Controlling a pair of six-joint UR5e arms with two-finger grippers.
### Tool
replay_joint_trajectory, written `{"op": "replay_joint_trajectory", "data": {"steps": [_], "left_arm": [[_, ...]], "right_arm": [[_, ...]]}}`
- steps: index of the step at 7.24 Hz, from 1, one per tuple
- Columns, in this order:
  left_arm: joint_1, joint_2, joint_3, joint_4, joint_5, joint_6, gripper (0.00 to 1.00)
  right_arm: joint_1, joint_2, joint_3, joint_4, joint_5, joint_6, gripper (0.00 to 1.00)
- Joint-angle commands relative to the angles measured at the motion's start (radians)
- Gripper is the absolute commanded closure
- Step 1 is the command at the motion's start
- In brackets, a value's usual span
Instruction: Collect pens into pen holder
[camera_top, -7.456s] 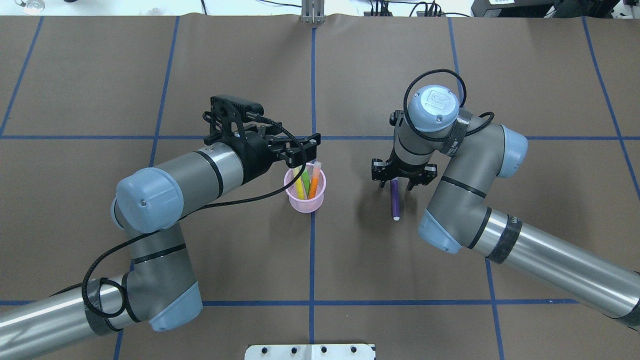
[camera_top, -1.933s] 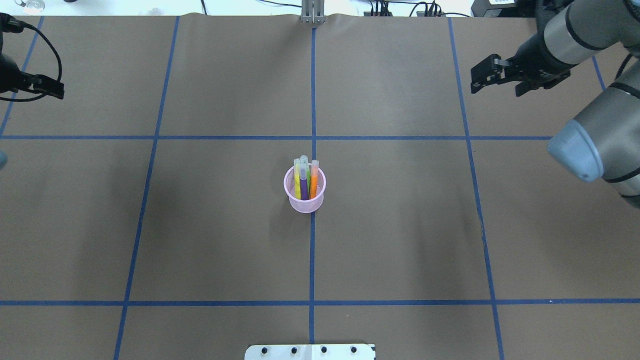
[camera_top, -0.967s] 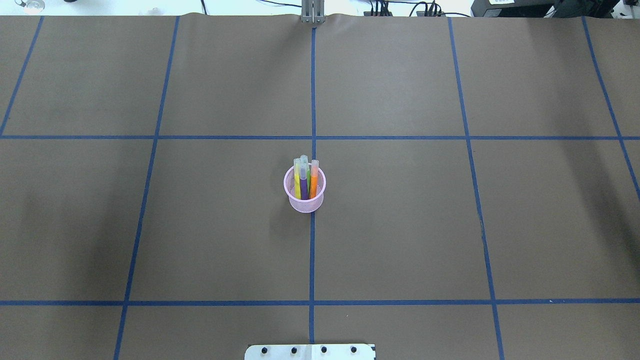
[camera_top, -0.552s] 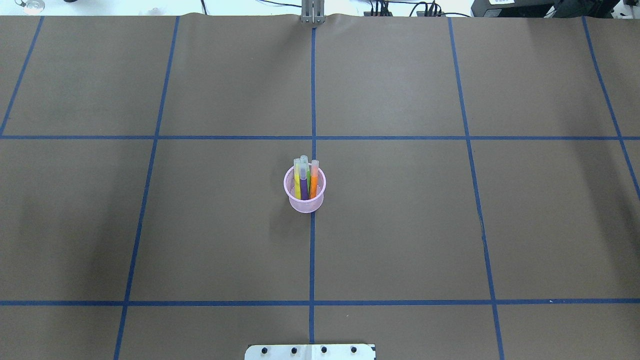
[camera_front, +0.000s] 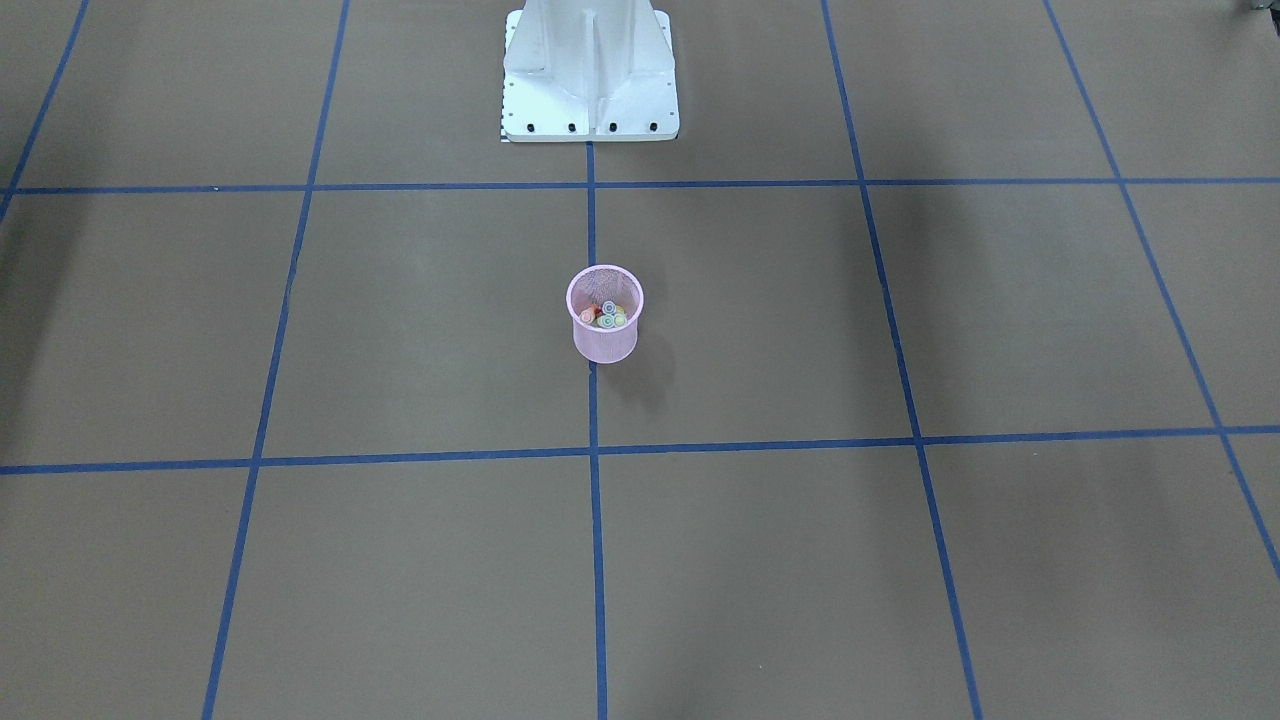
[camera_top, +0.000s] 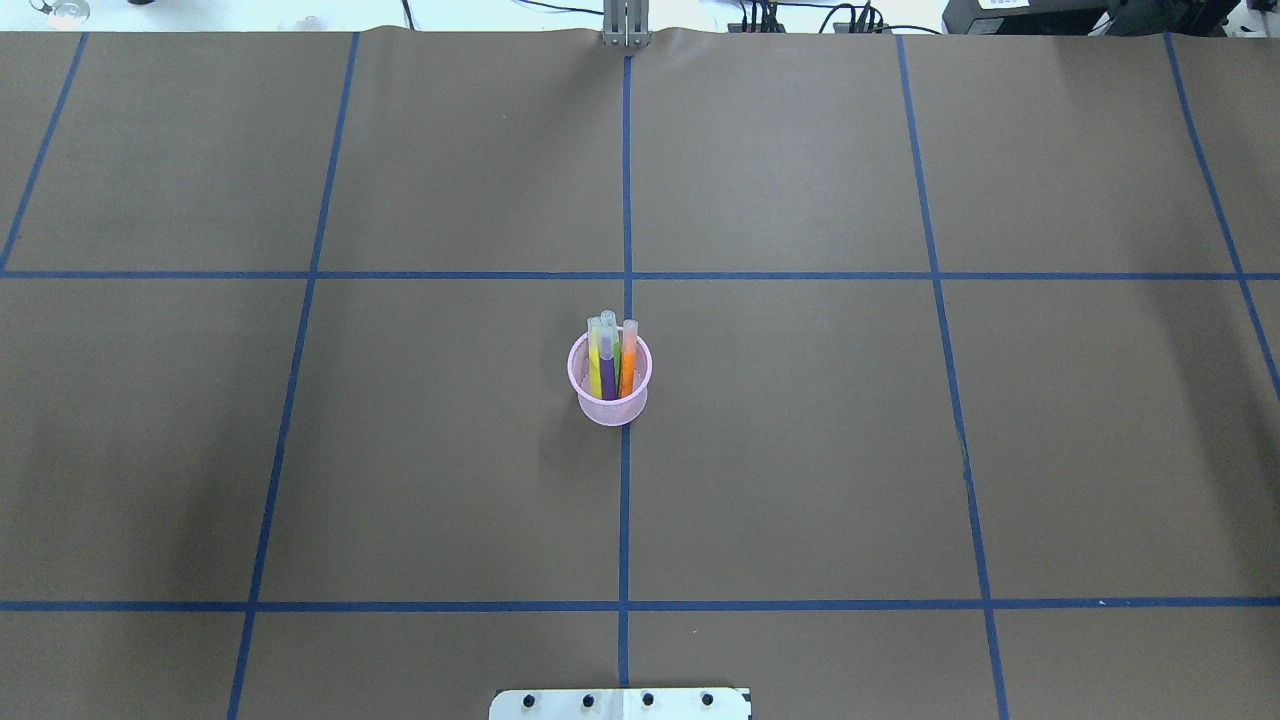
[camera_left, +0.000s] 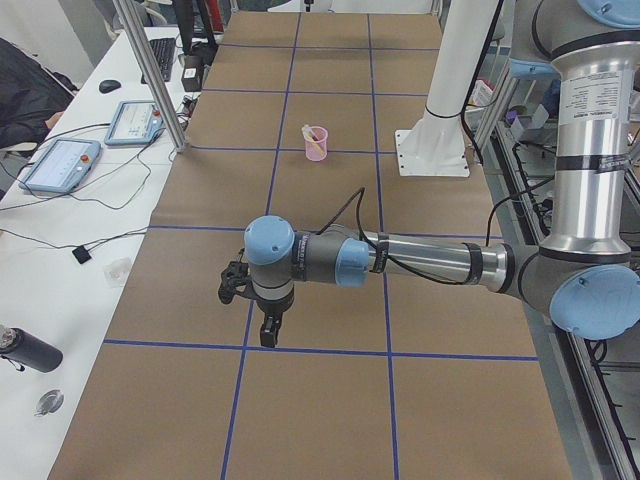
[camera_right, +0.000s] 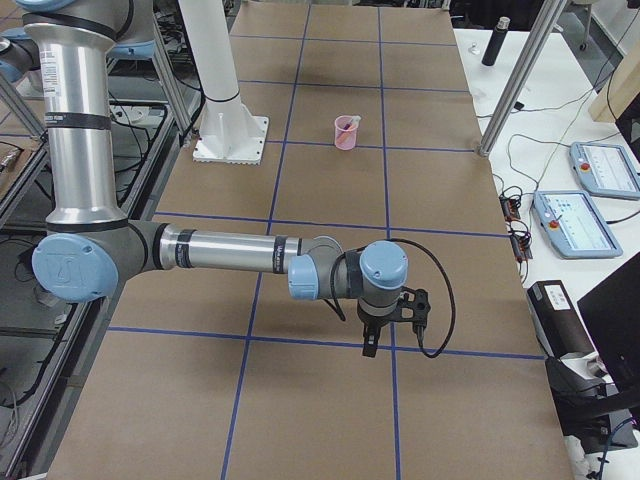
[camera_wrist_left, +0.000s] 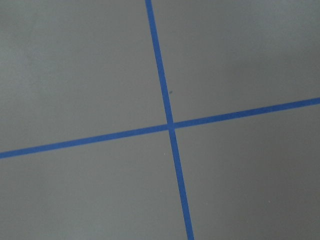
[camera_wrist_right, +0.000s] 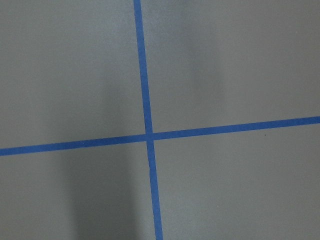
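Collection looks finished: all the pens (camera_top: 609, 352) stand in the pink pen holder (camera_top: 611, 402) at the centre of the surface (camera_top: 800, 450), caps tipped toward 12 o'clock in the overhead view, with the purple pen (camera_top: 608, 378) between a yellow pen (camera_top: 595, 368) and the orange pen (camera_top: 627, 366). Both arms have since left that view, out past 9 and 3 o'clock. The left pincer (camera_left: 250, 310) and right pincer (camera_right: 392, 325) hang well apart from the cup; both are spread open.

The left arm (camera_left: 430, 262) and right arm (camera_right: 215, 250) have silver tubes, grey joints and pale-blue caps. Far from the white pedestal (camera_left: 440, 120), black cables loop by the black left gripper (camera_left: 270, 335) and right gripper (camera_right: 368, 342).
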Motion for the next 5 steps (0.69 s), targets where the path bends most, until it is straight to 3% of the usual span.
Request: {"op": "replay_joint_trajectory", "data": {"steps": [1, 5], "left_arm": [[0.003, 0.029, -0.01, 0.016, 0.001, -0.011, 0.0], [0.006, 0.016, 0.0, 0.012, 0.001, -0.045, 0.0]], "right_arm": [[0.015, -0.019, 0.079, -0.154, 0.034, -0.001, 0.0], [0.015, -0.042, 0.077, -0.143, 0.035, -0.004, 0.0]]}}
